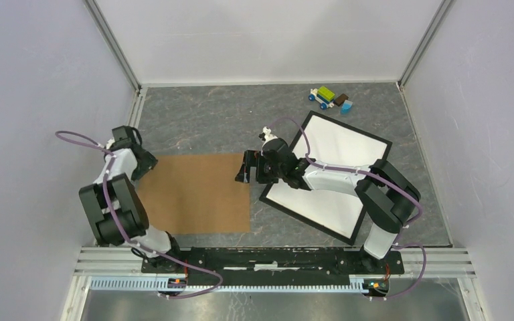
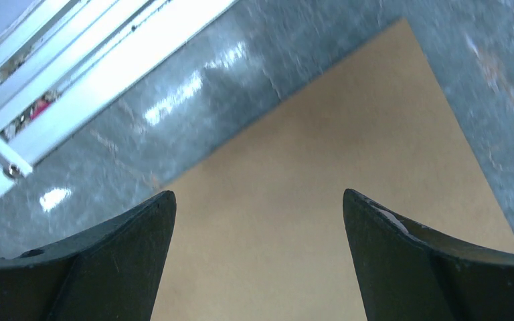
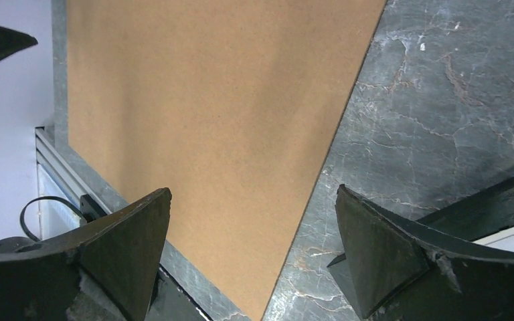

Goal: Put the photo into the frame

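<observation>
The black frame [image 1: 373, 138] lies tilted at the right of the table. A plain white sheet [image 1: 334, 160] fills it, looking like the photo's blank back; no cat picture shows. My right gripper [image 1: 243, 167] is open and empty, between the frame's left corner and the right edge of the brown backing board [image 1: 194, 194]. In the right wrist view [image 3: 253, 189] its jaws straddle the board's edge [image 3: 207, 100], with the frame's corner [image 3: 482, 207] at the right. My left gripper [image 1: 146, 162] is open and empty over the board's far left corner, which also shows in the left wrist view [image 2: 255, 194].
A small toy of coloured bricks [image 1: 330, 98] sits at the back right. Metal rails [image 2: 94, 60] run along the table's left side. White walls close in the table on three sides.
</observation>
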Robot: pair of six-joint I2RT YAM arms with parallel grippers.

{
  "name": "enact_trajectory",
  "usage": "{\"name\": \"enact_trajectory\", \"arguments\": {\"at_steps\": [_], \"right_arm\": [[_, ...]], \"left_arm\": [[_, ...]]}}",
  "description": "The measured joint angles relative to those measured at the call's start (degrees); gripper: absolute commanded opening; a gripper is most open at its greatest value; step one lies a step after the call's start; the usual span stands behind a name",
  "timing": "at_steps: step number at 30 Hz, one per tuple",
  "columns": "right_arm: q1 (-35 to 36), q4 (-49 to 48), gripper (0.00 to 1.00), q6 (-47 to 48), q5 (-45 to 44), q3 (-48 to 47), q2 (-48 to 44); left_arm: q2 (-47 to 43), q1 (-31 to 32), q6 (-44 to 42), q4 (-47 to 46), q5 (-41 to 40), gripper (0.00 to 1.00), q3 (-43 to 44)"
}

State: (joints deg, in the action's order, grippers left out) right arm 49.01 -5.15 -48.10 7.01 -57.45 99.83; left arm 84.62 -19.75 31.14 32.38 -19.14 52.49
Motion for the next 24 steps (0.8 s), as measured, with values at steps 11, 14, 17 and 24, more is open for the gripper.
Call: {"name": "enact_trajectory", "arguments": {"at_steps": [11,14,17,24], "right_arm": [[-0.8,0.0,0.98,3.0,3.7,0.0,1.7],[-0.9,-0.4,0.98,2.9,4.0,0.0,2.9],[-1.1,-0.5,0.98,2.7,3.9,0.0,3.5],[-1.1,-1.7,0.98,1.1,2.3,0.0,4.3]], "left_arm": [[10.4,-5.6,-14.0,-4.2,12.6,1.0,6.3],[14.1,-5.8,-16.1,-4.7,16.0,1.0,7.0],[15.5,-6.3,-17.8,-4.2,17.8,1.0,8.3],[16.7,-6.8,-18.8,-3.3,19.3,1.0,9.8]]}}
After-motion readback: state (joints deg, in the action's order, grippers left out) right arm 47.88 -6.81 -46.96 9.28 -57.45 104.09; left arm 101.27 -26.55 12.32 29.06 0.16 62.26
